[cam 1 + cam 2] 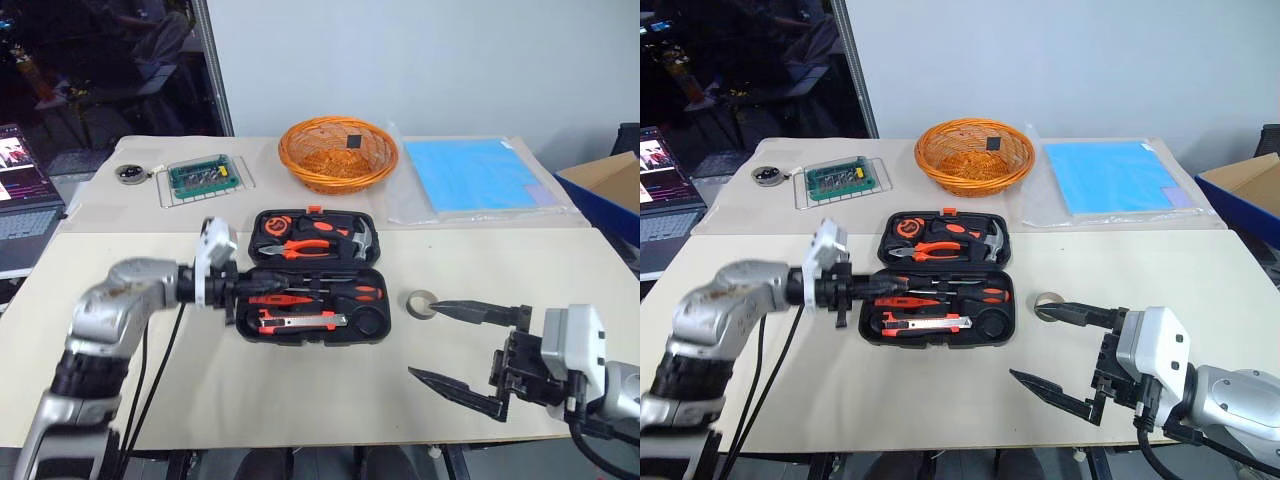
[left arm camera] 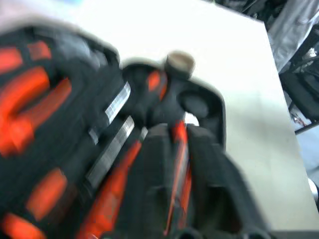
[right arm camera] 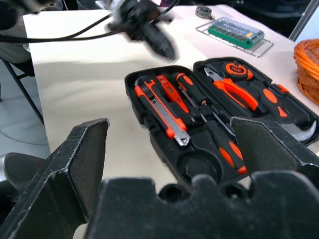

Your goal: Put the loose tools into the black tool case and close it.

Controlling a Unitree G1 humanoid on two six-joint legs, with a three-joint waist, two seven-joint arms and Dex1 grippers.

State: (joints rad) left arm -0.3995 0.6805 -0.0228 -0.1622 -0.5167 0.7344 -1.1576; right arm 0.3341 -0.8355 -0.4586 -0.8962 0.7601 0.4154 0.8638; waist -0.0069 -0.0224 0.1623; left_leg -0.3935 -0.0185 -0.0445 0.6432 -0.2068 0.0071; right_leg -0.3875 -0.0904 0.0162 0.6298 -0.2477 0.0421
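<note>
We see the black tool case (image 1: 312, 276) lying open on the worktop (image 1: 300, 390), directly ahead of both arms, with its lid half on the far side and its tray half on the near side. Our left gripper (image 1: 243, 284) sits at the case's left edge, fingers nearly closed; in the left wrist view an orange-and-black handle lies between them, though that view is too smeared for us to say it is truly clamped. Just beyond the left gripper's tips, the screwdrivers (image 1: 335, 291) lie in the tray's recesses, and the utility knife (image 1: 300, 321) rests in the slot nearest us, a little below that gripper. A round recess in the tray's right corner (image 1: 372, 321) is empty.

Our right gripper (image 1: 462, 345) hangs above the worktop to the right of the case, its two black fingers (image 1: 478, 311) spread wide with nothing between them. The small greyish tape roll (image 1: 421, 303) lies on the worktop just past the tip of that gripper's upper finger, between it and the case, apart from the case's right wall.

Pliers (image 1: 305, 245), a hammer (image 1: 357, 238) and a round tape measure (image 1: 271, 228) sit in the lid half, farther from both grippers. Beyond the case stands an orange wicker basket (image 1: 337, 153).
</note>
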